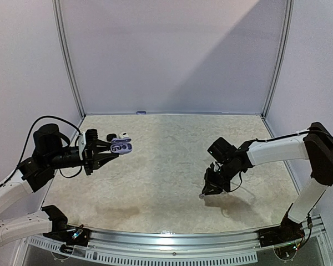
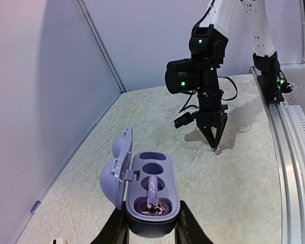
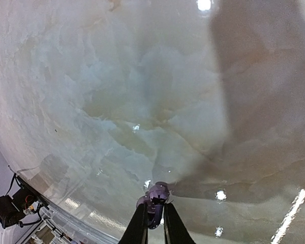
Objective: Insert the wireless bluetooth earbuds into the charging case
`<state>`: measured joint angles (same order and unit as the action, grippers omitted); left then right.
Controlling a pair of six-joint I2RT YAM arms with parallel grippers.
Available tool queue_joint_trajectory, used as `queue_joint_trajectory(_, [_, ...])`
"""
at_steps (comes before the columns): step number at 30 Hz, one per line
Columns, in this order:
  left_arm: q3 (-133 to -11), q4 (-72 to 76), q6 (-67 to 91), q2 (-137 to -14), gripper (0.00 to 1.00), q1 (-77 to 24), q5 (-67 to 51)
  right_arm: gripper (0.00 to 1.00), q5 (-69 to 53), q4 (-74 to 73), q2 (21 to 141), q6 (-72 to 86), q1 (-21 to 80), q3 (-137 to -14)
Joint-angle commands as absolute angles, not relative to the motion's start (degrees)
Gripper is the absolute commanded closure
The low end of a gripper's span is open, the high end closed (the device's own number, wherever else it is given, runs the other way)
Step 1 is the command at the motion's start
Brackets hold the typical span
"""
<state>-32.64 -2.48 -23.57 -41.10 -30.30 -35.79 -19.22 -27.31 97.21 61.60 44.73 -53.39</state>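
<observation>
While left gripper [image 1: 115, 148] clamps open charging case [image 2: 151, 193] | right gripper [image 3: 155, 212] pinches earbud [image 3: 157, 193] at its tips

charging case [image 2: 151, 195]: lavender lid and tray, black shell
earbud [image 3: 156, 194]: silvery lilac, glossy
table [image 1: 166, 166]: cream with faint marbled mottling
right arm [image 1: 277, 149]: white links, black joints

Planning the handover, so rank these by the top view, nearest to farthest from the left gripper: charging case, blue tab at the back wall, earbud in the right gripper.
1. charging case, held in the left gripper.
2. blue tab, behind it at the back wall.
3. earbud, far right, in the right gripper.
</observation>
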Motion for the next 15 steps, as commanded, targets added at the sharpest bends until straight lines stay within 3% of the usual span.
queue_joint_trajectory(1, [-32.6,-3.0,-24.1,-40.4,1.0,-29.9,-35.4,0.88,-19.9,-27.0,98.8,61.3,45.4,-54.4])
queue_joint_trajectory(15, [-32.6,-3.0,-24.2,-40.3,1.0,-29.9,-35.4,1.0,-18.0,-33.3,98.5,55.7,46.1,-60.3])
